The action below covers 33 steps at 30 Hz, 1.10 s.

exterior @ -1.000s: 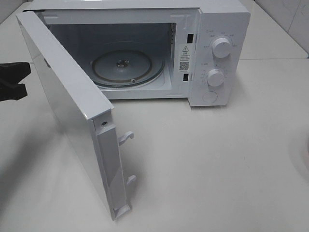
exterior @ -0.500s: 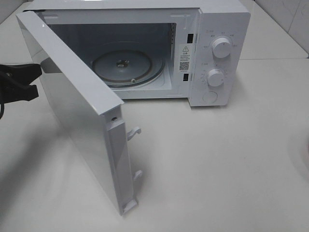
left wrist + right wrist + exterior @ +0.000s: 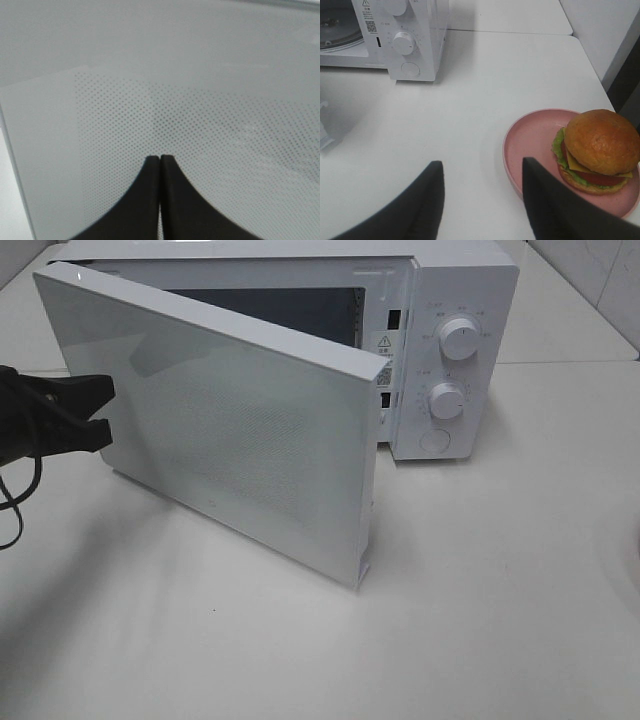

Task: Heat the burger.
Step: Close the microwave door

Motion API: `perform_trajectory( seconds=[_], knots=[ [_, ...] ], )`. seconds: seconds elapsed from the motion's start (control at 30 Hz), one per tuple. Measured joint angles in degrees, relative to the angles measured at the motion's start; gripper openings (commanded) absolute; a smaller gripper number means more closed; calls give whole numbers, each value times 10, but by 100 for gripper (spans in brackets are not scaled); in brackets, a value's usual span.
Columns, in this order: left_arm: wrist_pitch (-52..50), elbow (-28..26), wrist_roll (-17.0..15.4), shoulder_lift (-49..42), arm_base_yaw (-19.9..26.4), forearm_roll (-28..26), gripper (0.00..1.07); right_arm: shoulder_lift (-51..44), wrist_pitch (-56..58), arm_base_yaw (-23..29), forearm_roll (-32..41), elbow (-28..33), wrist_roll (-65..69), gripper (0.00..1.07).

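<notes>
The burger [image 3: 597, 150], with a brown bun, green lettuce and cheese, sits on a pink plate [image 3: 530, 145] in the right wrist view only. My right gripper [image 3: 482, 162] hovers open above the table just beside the plate, with nothing between its fingers. The white microwave [image 3: 455, 300] stands at the back of the table. Its door [image 3: 250, 430] hangs half open and hides the inside. My left gripper [image 3: 103, 412] is shut, its black tips against the door's outer face [image 3: 200, 100].
Two white dials [image 3: 460, 338] and a round button [image 3: 434, 440] sit on the microwave's right panel. A white tiled wall [image 3: 600, 270] rises at the back right. Cables trail from the left arm [image 3: 15, 500].
The door has swung from wide open to about half shut, now covering the turntable. My left gripper has moved right along with it, staying shut.
</notes>
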Motion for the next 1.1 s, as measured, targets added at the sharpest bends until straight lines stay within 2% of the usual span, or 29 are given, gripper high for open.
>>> perform_trajectory(
  seconds=[0.03, 0.1, 0.17, 0.47, 0.67, 0.9, 1.1],
  knots=[
    [2, 0, 17, 0, -13, -24, 0, 0, 0, 0, 0, 0, 0, 50],
    [2, 0, 28, 0, -20, -36, 0, 0, 0, 0, 0, 0, 0, 50],
    [3, -7, 54, 1, -39, -61, 0, 0, 0, 0, 0, 0, 0, 50],
    [5, -45, 58, 22, -46, -75, 0, 0, 0, 0, 0, 0, 0, 50],
    [11, -69, 60, 46, -68, -93, 0, 0, -1, 0, 0, 0, 0, 50],
    [14, -108, 93, 84, -92, -144, 0, 0, -1, 0, 0, 0, 0, 50],
    [14, -129, 99, 113, -100, -132, 0, 0, -1, 0, 0, 0, 0, 50]
  ],
)
